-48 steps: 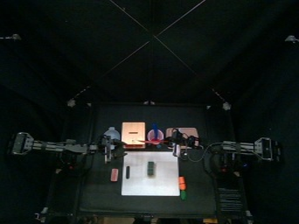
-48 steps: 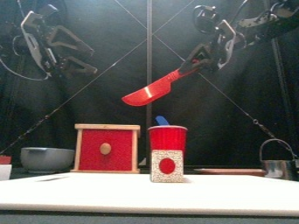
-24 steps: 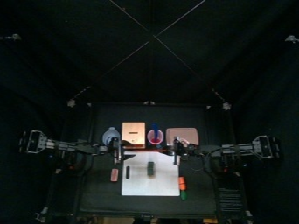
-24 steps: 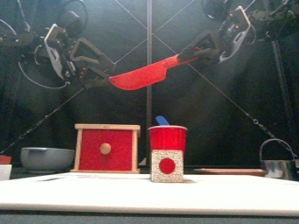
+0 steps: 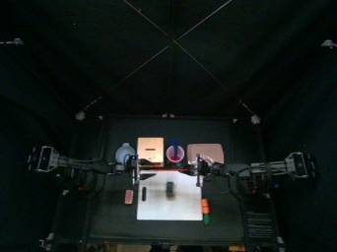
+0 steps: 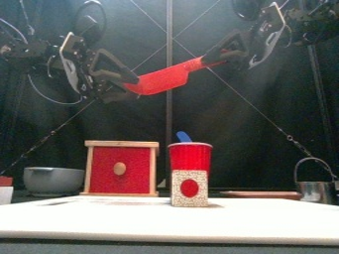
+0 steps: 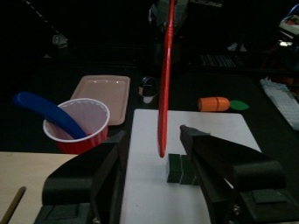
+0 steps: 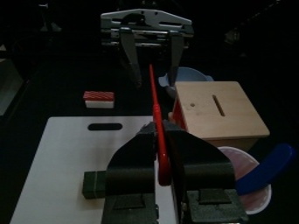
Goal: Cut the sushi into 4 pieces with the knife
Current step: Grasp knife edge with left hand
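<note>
— What's on the desk [image 5: 112,221]?
— A white cutting board [image 5: 178,205], low centre of the top view.
— The tools?
— The right tool [image 8: 163,156] clamps the red knife [image 6: 169,76], upper middle of the front view. The left tool [image 7: 152,144] gapes wide at its tip.
— The sushi roll [image 7: 177,168]?
— On the board, well below the blade.

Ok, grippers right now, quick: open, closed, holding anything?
Left gripper: open, jaws either side of the red knife.
Right gripper: closed on the red knife.
</note>
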Tool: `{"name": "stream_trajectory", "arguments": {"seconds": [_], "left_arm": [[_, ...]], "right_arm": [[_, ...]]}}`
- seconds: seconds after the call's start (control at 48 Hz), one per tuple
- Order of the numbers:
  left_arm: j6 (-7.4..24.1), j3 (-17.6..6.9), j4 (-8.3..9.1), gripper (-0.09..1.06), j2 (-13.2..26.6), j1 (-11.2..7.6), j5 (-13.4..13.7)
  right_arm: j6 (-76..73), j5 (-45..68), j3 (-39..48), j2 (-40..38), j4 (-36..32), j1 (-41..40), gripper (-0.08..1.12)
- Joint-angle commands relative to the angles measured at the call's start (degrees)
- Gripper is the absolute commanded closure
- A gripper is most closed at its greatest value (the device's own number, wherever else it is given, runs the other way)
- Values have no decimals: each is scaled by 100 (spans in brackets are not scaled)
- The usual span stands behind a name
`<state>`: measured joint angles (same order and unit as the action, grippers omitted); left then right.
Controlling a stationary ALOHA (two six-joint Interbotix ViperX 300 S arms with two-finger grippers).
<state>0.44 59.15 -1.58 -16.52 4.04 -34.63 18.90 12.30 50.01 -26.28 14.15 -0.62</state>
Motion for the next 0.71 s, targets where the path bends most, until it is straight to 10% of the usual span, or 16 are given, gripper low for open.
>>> {"name": "stream_trajectory", "arguments": {"seconds": [0.021,0.708], "left_arm": [[0,-149,18,26,0,35,-114],[0,-62,299,69,325,35,-483]], "right_arm": [[9,62,-44,-114,-9,18,99],[-18,-53,62,141,615,123,99]]}}
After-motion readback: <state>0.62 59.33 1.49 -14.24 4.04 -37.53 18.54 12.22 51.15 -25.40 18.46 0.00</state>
